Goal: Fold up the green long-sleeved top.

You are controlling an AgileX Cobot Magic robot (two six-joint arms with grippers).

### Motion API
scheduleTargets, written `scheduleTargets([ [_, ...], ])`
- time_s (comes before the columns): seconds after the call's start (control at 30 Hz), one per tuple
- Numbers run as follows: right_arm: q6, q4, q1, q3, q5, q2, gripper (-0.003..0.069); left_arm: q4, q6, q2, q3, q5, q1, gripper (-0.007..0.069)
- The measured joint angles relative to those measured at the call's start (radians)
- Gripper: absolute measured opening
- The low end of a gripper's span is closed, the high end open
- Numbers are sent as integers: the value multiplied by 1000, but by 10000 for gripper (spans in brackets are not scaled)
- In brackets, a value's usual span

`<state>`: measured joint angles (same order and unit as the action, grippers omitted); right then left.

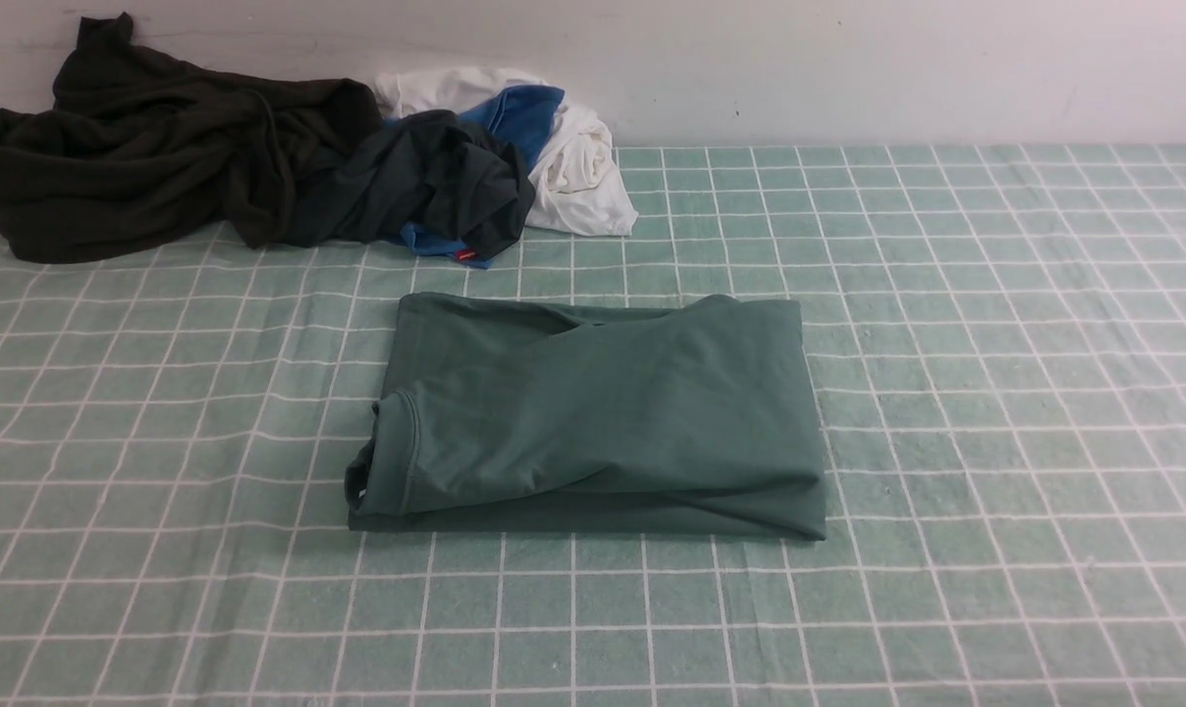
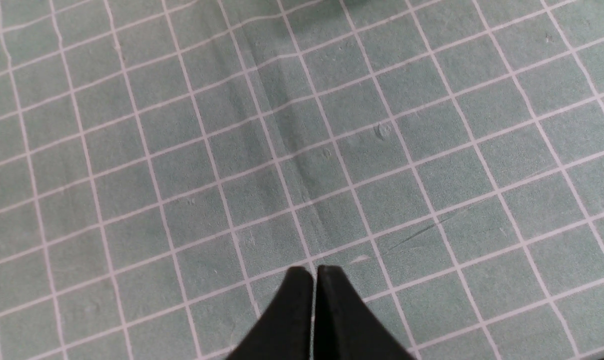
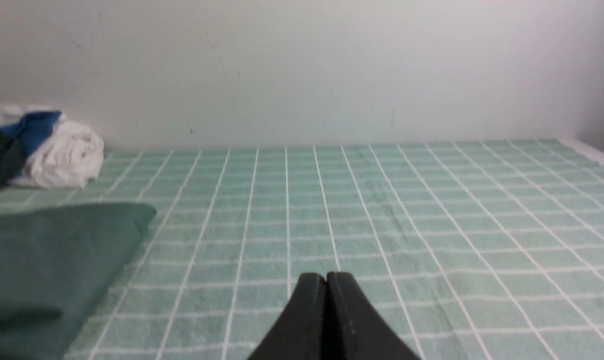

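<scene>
The green long-sleeved top (image 1: 593,417) lies folded into a compact rectangle in the middle of the checked cloth, its ribbed neck at the left end. Part of it shows in the right wrist view as the green top (image 3: 47,265), off to one side of my right gripper (image 3: 326,276), which is shut and empty over the bare cloth. My left gripper (image 2: 315,270) is shut too, with nothing in it, above the checked cloth only. Neither arm shows in the front view.
A very dark green-black garment (image 1: 161,147) lies heaped at the back left against the wall. Beside it are white and blue garments (image 1: 564,157), seen as the white bundle (image 3: 64,155) in the right wrist view. The green checked cloth (image 1: 996,393) covers the table.
</scene>
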<state>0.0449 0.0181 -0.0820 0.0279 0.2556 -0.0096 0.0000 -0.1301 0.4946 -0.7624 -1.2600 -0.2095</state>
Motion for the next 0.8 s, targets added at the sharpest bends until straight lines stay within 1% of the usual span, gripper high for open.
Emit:
scheduleTargets([
  [0.07,6,-10,0,0,70,-1,-14,0,0,-1,0,0,0,-3],
  [0.17,6,-18,0,-3,91,-1,-14,0,0,-2,0,-1,0,-3],
  [0.8,6,-18,0,-4,99,-1,-14,0,0,-2,0,-1,0,-3],
])
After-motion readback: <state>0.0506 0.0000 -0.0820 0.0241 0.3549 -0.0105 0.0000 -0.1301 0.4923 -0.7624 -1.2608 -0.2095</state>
